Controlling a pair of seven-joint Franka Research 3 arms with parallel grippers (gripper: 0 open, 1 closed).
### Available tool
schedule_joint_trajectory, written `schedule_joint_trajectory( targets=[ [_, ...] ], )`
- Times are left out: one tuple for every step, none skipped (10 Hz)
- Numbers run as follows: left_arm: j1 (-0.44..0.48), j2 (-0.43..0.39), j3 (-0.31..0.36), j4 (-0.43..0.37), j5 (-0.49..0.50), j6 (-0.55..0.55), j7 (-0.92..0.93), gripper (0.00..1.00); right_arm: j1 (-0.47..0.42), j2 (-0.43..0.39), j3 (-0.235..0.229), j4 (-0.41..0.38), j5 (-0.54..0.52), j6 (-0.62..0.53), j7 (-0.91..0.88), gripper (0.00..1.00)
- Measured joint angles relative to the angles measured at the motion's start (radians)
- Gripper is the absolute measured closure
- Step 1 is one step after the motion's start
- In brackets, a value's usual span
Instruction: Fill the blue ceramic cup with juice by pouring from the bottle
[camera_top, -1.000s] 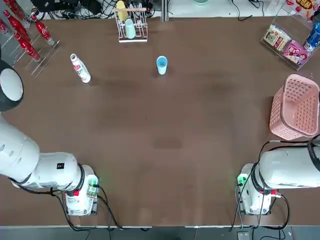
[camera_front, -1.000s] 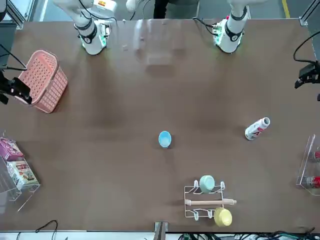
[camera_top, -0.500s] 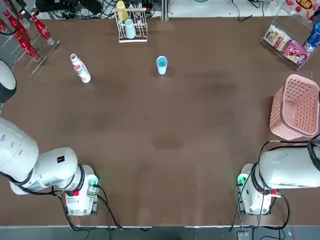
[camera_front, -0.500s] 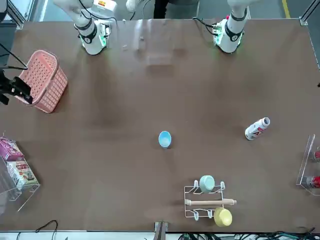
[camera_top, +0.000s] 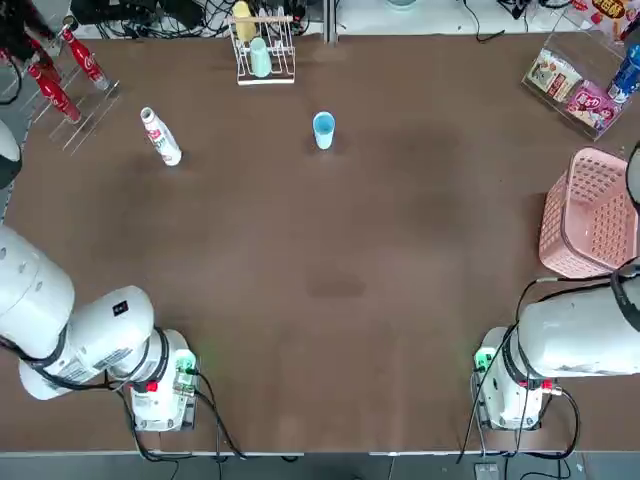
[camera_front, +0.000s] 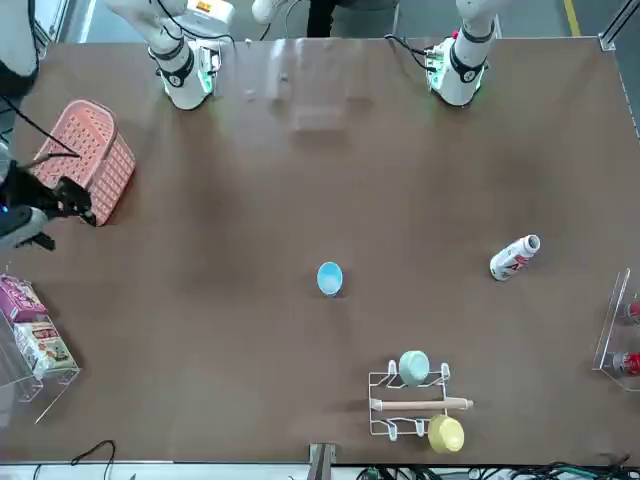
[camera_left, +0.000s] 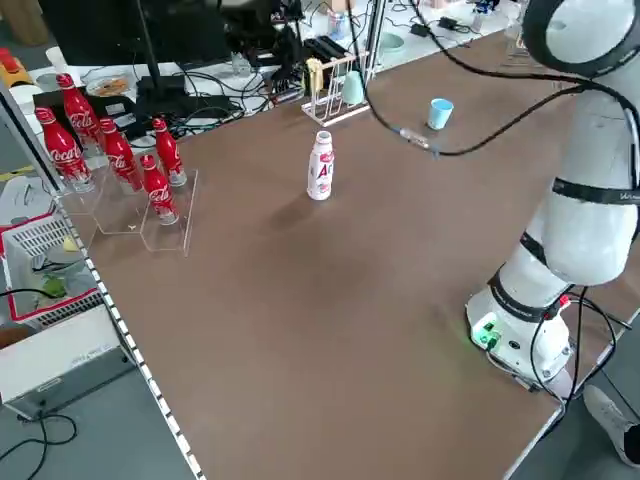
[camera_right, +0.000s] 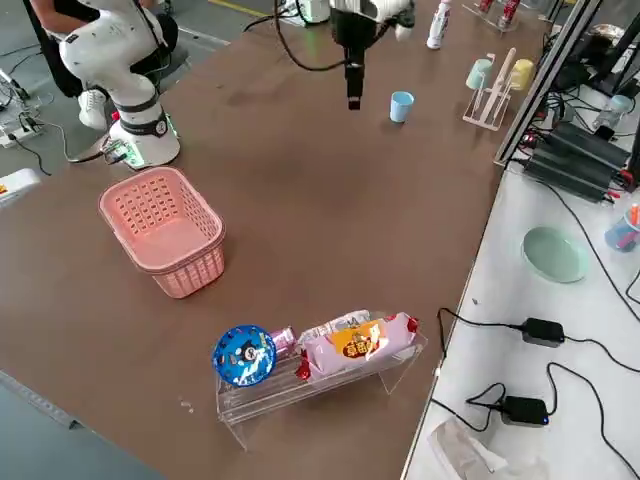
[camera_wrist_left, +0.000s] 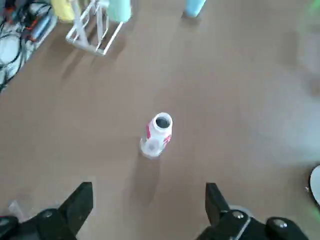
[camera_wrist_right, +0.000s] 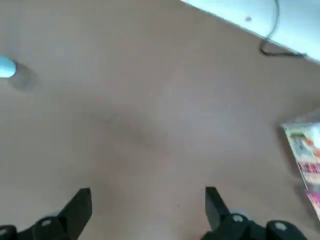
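Brown tabletop (camera_top: 330, 280), stock as you find it. Item one: the bottle (camera_top: 160, 136), white with red label, standing far left, untouched; in the left wrist view its mouth looks open. Item two: the blue ceramic cup (camera_top: 323, 130), upright at far centre, well apart from the bottle; whether it holds any juice cannot be told. Item three: left gripper (camera_wrist_left: 149, 212), fingers spread wide, holding nothing, above the tabletop with the bottle ahead of it. Item four: right gripper (camera_wrist_right: 148, 212), likewise wide and empty, over bare tabletop. Status, as you may judge: nothing grasped, nothing poured; reach, lift, carry and pour all remain.
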Motion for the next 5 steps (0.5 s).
schedule_joint_trajectory(
  targets=[
    [0.022,0.065,0.0,-0.003,-0.069,-0.017,0.066,0.01,0.012,0.021,0.002,-0.031,0.062,0.065,-0.098,0.0],
    [0.035,0.121,0.0,-0.006,-0.111,-0.025,0.109,0.01,0.041,0.047,0.004,-0.051,0.136,0.123,-0.207,0.0],
    [0.041,0.166,-0.002,-0.01,-0.138,-0.039,0.133,0.01,0.082,0.079,0.005,-0.062,0.207,0.192,-0.34,0.0],
    [0.047,0.209,-0.003,-0.015,-0.167,-0.05,0.165,0.01,0.133,0.122,0.007,-0.073,0.296,0.286,-0.474,0.0],
    [0.05,0.257,-0.004,-0.019,-0.205,-0.054,0.207,0.01,0.187,0.17,0.008,-0.089,0.409,0.385,-0.588,0.0]
  ],
)
